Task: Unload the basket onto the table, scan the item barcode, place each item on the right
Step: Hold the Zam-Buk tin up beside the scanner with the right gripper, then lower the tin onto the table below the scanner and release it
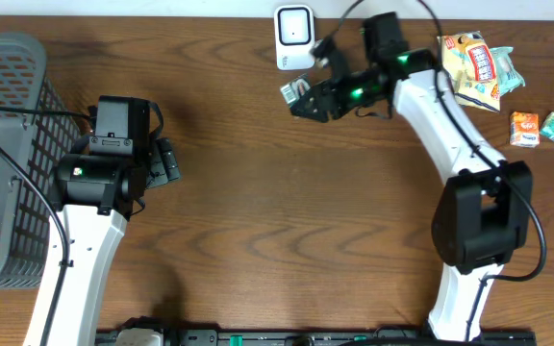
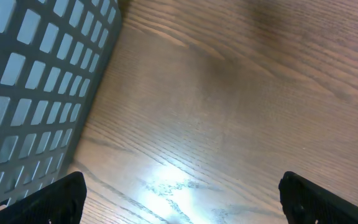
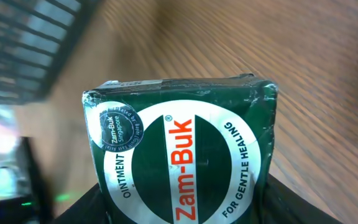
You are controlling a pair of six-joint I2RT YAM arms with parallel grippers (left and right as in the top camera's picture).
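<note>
My right gripper (image 1: 301, 99) is shut on a green Zam-Buk ointment box (image 3: 179, 149), which fills the right wrist view with its white ring and orange lettering. From overhead the box (image 1: 294, 90) hangs above the table just below the white barcode scanner (image 1: 293, 37) at the back edge. My left gripper (image 1: 168, 160) rests at the left of the table, open, with only bare wood between its black fingertips (image 2: 58, 198). No barcode shows on the box's face in the right wrist view.
A grey mesh basket (image 1: 3, 144) stands at the far left, beside my left arm; its wall (image 2: 36, 93) fills the left of the left wrist view. Snack packets (image 1: 477, 69) and small boxes (image 1: 524, 129) lie at the back right.
</note>
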